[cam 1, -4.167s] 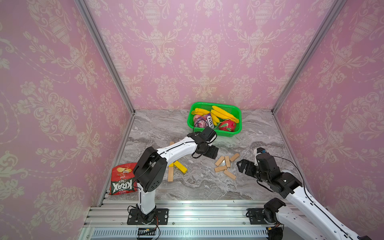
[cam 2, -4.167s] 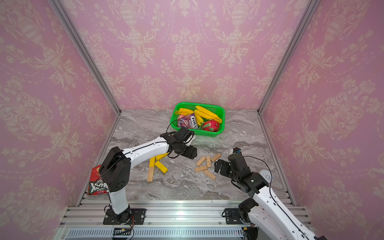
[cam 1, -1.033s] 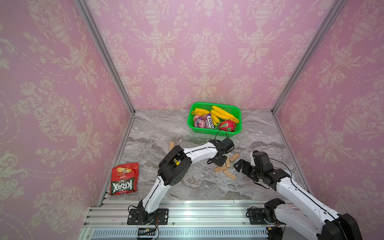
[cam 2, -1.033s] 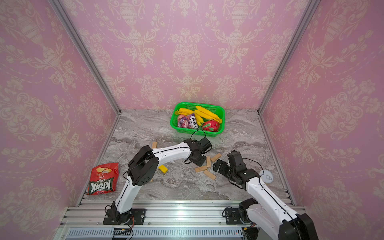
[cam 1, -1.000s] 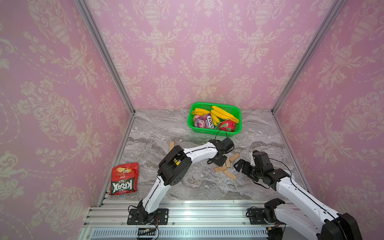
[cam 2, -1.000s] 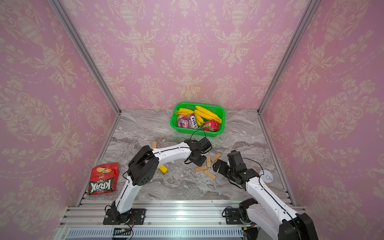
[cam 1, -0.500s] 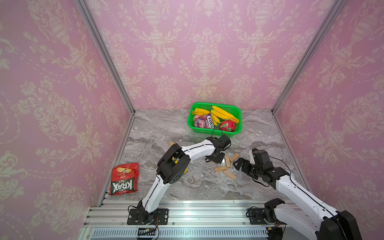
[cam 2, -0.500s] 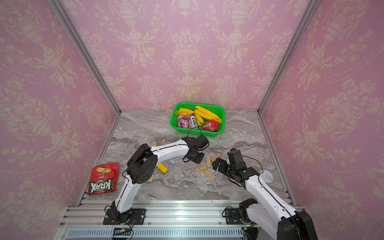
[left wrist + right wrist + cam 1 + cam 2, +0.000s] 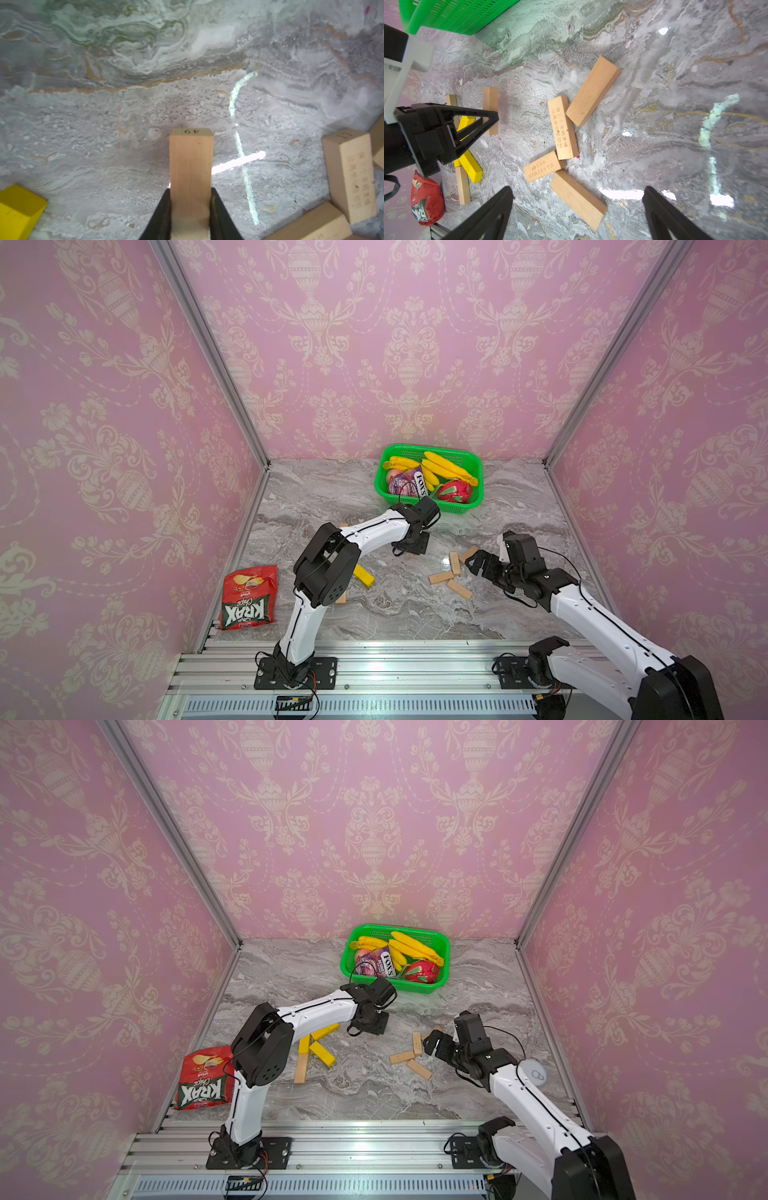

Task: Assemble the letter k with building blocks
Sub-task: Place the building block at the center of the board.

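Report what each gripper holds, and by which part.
Left gripper pinches a tan wooden block across its long sides, its numbered end sticking out. Right gripper is open, holding nothing.

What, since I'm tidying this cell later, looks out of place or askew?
The chips bag lies off at the far left, unrelated to the build. Four tan blocks lie jumbled at mixed angles, some touching.

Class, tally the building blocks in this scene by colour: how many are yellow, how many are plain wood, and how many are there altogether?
Yellow blocks: 3
Plain wood blocks: 7 (one wood block is held in the left pincer)
Total: 10
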Controlling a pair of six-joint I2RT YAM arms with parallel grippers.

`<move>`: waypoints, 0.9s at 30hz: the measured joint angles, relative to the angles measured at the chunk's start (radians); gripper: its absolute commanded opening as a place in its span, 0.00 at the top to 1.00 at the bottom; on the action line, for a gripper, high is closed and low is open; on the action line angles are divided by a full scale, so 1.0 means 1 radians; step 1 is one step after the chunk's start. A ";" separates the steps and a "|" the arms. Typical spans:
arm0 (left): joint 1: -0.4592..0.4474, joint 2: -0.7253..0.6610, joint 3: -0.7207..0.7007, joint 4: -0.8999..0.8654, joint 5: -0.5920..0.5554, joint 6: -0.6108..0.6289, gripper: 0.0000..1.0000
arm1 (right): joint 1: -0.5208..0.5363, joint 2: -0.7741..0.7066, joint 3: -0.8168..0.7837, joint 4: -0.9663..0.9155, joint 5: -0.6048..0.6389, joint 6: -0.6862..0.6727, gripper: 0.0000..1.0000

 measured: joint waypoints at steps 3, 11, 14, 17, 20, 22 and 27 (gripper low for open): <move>0.040 -0.027 -0.037 0.019 -0.016 -0.024 0.88 | 0.000 0.000 0.000 0.000 -0.001 0.000 0.00; 0.082 -0.040 -0.096 0.052 -0.038 -0.089 0.88 | 0.000 0.002 0.003 -0.003 -0.011 0.000 0.00; 0.086 -0.040 -0.111 0.071 -0.038 -0.109 0.88 | 0.000 0.002 0.007 -0.003 -0.015 0.000 0.00; 0.087 -0.040 -0.130 0.082 -0.038 -0.127 0.88 | 0.000 0.002 0.007 -0.003 -0.018 0.000 0.00; 0.087 -0.044 -0.150 0.093 -0.039 -0.143 0.88 | 0.000 0.005 0.007 -0.003 -0.021 0.000 0.00; 0.087 -0.050 -0.163 0.101 -0.039 -0.148 0.88 | 0.000 0.014 0.007 -0.003 -0.027 0.000 0.00; 0.088 -0.055 -0.174 0.109 -0.039 -0.161 0.88 | 0.000 0.017 0.007 -0.002 -0.037 -0.001 0.00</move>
